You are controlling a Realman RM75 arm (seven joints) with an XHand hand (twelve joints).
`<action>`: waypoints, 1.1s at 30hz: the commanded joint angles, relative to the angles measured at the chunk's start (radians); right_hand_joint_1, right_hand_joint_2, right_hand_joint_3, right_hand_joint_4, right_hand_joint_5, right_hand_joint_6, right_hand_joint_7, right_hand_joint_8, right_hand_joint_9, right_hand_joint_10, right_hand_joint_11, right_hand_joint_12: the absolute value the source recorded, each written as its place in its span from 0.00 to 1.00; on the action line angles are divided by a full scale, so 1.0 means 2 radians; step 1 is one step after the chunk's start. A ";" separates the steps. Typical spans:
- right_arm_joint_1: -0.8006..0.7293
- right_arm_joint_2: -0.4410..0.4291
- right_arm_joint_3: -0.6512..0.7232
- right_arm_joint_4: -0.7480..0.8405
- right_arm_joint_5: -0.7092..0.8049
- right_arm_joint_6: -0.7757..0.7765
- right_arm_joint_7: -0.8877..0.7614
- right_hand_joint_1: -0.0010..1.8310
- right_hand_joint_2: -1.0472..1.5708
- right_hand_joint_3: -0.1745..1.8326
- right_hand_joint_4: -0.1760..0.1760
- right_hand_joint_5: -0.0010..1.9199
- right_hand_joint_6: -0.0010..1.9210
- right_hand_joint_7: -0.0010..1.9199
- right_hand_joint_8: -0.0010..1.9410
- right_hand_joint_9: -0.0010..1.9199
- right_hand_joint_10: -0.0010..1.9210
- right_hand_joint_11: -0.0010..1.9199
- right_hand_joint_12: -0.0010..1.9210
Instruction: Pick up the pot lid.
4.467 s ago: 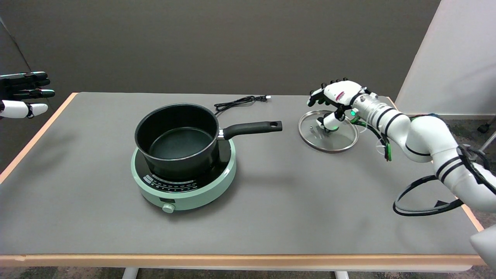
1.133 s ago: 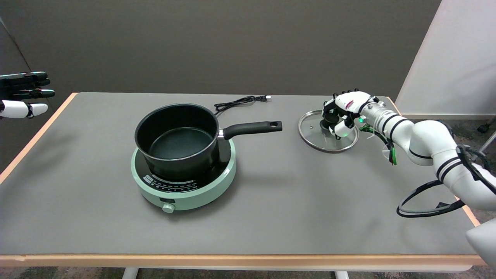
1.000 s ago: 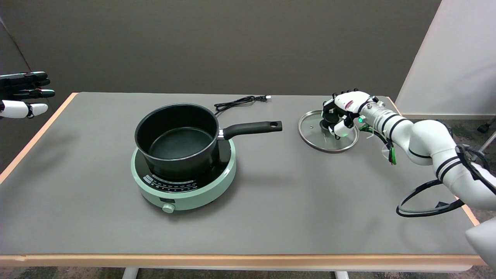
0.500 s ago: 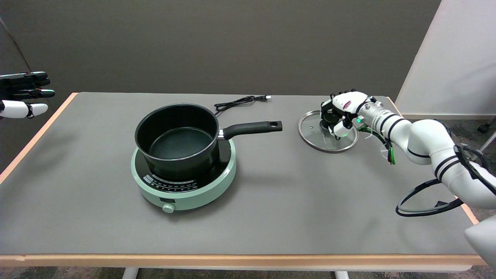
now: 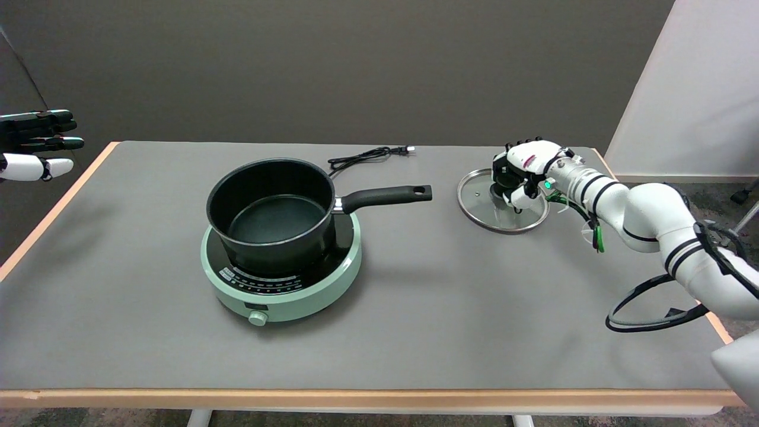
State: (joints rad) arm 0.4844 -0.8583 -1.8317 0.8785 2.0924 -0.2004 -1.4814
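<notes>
So the glass pot lid point(image 5: 501, 201) is sitting flat on the grey bench point(image 5: 415, 308), over in the right part of the frame, well apart from the black saucepan point(image 5: 273, 213) that sits on the mint-green induction cooker point(image 5: 284, 279) left of centre. Lid rim looks down on the bench all the way round as far as I can tell, no lift yet.

Progress-wise I'd say the reach is done and the grasp is basically on: the right hand point(image 5: 522, 175) is right over the middle of the lid with its fingers point(image 5: 519, 198) curled down around the black knob. Looks clamped on the knob to me, though the knob is mostly hidden under the hand, so how firm the hold really is I can't say. What's left is the actual pick-up, raising the lid clear of the bench.

Pose: the right arm comes in from the lower right of the frame, forearm running up and left, wrist bent so the back of the hand faces up and the fingers wrap downward from above. A green light shows at the wrist.

The other hand point(image 5: 35, 145) hangs at the upper left edge, and a black power cord point(image 5: 364, 156) lies at the back of the bench.
</notes>
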 commanded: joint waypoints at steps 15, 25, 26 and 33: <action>-0.007 0.001 0.003 0.006 0.000 -0.003 0.000 0.74 0.76 0.28 1.00 0.38 0.53 0.48 0.61 0.44 0.61 0.32 0.57; -0.021 0.007 0.024 0.043 0.000 -0.006 0.000 0.74 0.76 0.29 1.00 0.37 0.53 0.48 0.61 0.44 0.64 0.32 0.57; -0.024 0.008 0.030 0.051 0.000 -0.010 0.000 0.74 0.76 0.29 1.00 0.37 0.53 0.48 0.61 0.44 0.64 0.32 0.57; -0.046 0.017 0.055 0.106 0.000 -0.022 0.000 0.74 0.76 0.29 1.00 0.37 0.54 0.48 0.61 0.44 0.65 0.32 0.58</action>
State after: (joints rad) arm 0.4535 -0.8489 -1.8017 0.9367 2.0917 -0.2140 -1.4815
